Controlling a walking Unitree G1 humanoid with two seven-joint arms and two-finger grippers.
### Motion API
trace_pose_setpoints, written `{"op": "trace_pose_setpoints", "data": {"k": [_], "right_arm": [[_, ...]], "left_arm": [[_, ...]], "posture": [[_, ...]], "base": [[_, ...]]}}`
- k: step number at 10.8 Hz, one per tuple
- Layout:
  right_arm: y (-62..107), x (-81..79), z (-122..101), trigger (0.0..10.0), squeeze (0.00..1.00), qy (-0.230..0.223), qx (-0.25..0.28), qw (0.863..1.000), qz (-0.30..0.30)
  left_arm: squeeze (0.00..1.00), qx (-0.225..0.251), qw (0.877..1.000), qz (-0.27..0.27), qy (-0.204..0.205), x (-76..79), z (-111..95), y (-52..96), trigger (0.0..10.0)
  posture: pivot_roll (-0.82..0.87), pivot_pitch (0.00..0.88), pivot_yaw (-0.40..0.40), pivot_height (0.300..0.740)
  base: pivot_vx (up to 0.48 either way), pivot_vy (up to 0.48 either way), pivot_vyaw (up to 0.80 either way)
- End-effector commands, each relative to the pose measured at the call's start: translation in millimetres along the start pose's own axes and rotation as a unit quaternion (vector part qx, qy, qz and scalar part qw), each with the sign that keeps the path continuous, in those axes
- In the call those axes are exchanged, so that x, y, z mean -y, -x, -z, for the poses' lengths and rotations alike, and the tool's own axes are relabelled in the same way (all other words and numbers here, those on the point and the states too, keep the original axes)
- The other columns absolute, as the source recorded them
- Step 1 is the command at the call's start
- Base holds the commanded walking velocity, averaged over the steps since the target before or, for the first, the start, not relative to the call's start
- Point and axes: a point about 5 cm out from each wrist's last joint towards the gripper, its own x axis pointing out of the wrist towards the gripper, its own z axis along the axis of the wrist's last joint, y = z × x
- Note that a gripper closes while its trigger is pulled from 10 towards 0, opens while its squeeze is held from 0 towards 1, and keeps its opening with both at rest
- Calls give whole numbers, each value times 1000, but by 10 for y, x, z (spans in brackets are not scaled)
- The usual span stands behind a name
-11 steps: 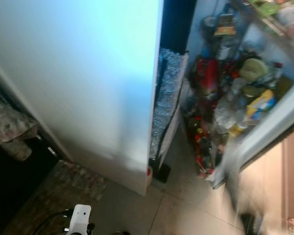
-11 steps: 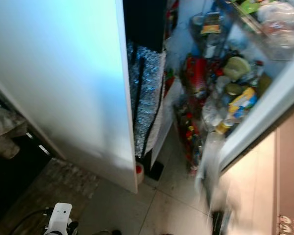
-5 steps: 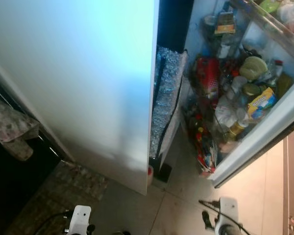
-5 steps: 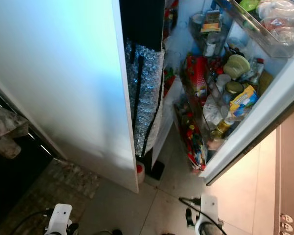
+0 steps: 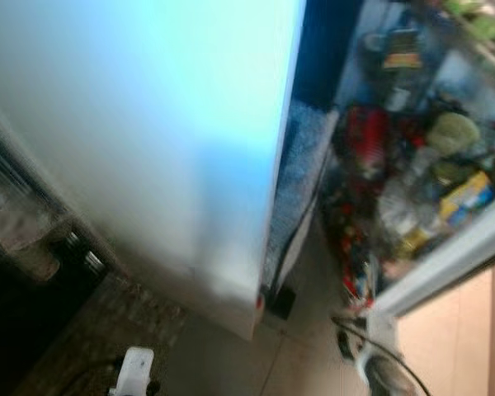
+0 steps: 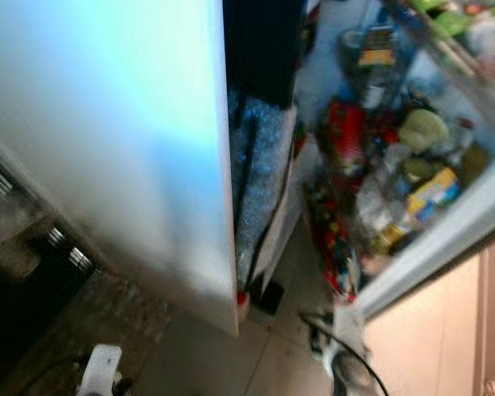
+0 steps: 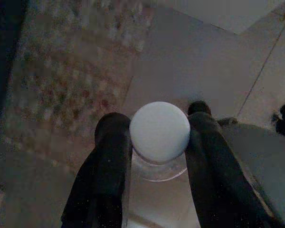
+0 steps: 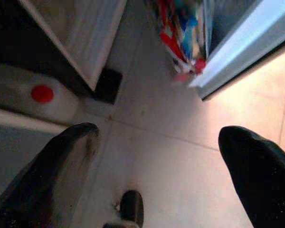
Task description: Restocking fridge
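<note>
The fridge stands open ahead, its big pale door swung toward the robot and taking up most of the left of the head views, which are blurred. Behind the door's edge is the dark inside of the fridge, and a silvery insulated bag with black straps hangs or leans just inside it. To the right, the second door is open too, and its shelves are crowded with jars, bottles and packets, among them a red packet, a green-lidded jar and a yellow-and-blue packet. The floor is pale tile, with a patterned rug lying left of the fridge's front corner.

The left gripper is low, over the edge of the rug and the tile; its fingers are clamped on a clear bottle with a white cap, one finger touching each side just below the cap. This bottle is outside the fridge.

The right gripper is low over the tile near the bottom corner of the right door, its fingers wide apart with nothing between them. Near it, a white bottle with a red cap lies at the foot of the fridge.
</note>
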Motion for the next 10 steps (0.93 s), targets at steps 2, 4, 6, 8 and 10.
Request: {"op": "trace_pose_setpoints", "data": {"k": [2, 4, 6, 8, 10], "right_arm": [[4, 33, -6, 10000, 0, -4, 8, 1000, 9], [-3, 22, -82, 10000, 0, -3, 32, 999, 13], [-3, 7, -192, 10000, 0, -3, 72, 997, 7], [3, 7, -417, 10000, 0, 28, 139, 990, -1], [34, -63, -767, 10000, 0, 57, 225, 972, -25]], "left_arm": [[0, -5, 1000, -1, -4, 20, 47, 11, 10000], [0, -7, 1000, 0, -5, 21, 64, 15, 10000], [0, -10, 1000, 0, -4, 26, 81, 19, 10000], [0, -10, 1000, 1, -5, 32, 80, 18, 10000], [0, -9, 1000, 2, -8, 43, 71, 15, 10000]], "posture": [[96, 133, 14, 740], [95, 140, 12, 740], [87, 147, 12, 740], [80, 149, 12, 740], [78, 149, 11, 740]], "base": [[159, 0, 0], [0, 0, 0], [0, 0, 0], [0, 0, 0], [0, 0, 0]]}}
